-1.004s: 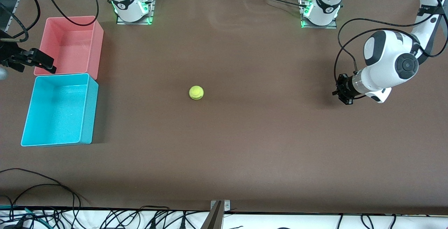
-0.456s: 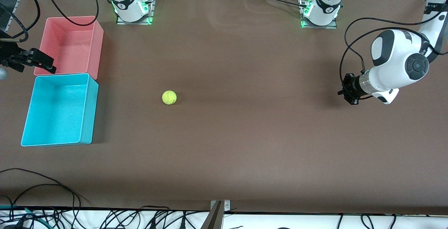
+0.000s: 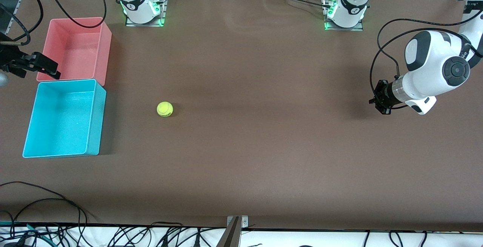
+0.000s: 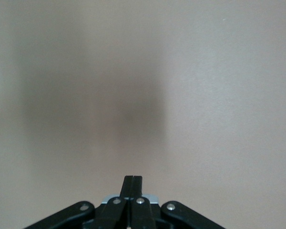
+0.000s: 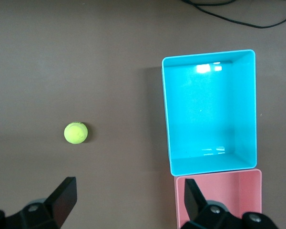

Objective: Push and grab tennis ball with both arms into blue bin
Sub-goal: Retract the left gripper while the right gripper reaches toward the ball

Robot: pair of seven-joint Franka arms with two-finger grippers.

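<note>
The tennis ball [image 3: 165, 109] lies free on the brown table [image 3: 264, 156], near the blue bin [image 3: 64, 152] at the right arm's end. The pink bin [image 3: 105, 54] touches the blue one, farther from the camera. The right gripper [image 5: 126, 202], fingers spread, hangs over the pink bin; the left gripper [image 3: 378, 97], pinched shut and empty, hangs low at the left arm's end.

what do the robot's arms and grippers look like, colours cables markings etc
Both arms are glossy white with black joint caps and loose black cables. The bases glow green and carry a small red button. The left gripper is black with slim fingers; the right gripper is black too, with flat fingers.
</note>
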